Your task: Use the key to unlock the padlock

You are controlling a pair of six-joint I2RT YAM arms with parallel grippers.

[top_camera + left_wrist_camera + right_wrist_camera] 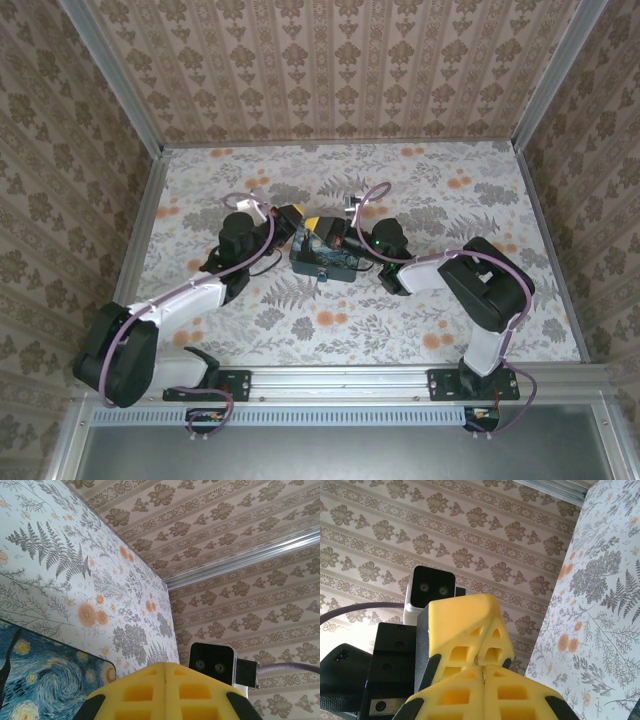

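The left fingers [135, 692] and right fingers [455, 697] are pressed together at the painted box [335, 262]. The key, judged grasped by both, must be released by the left fingers next.

Painted box [50, 680] cut by frame edge (left wrist view); padlock seemingly too small to make out.

— We take the tabletop [420, 330] for a flat, matt floral print, paper or vinyl; we cannot tell which.
— Agreed. We read the walls [330, 70] as matt patterned wallpaper, and the frame rail [340, 378] as pale brushed metal with a dull sheen.
— The fingers [145, 677] look to us like yellow plastic, matt and faintly grainy, moulded with square recesses.
— We also note a smooth printed face on the painted box [45, 680], a smooth purple sheath on the cable [290, 667], and smooth white plastic on the arm shell [185, 297].
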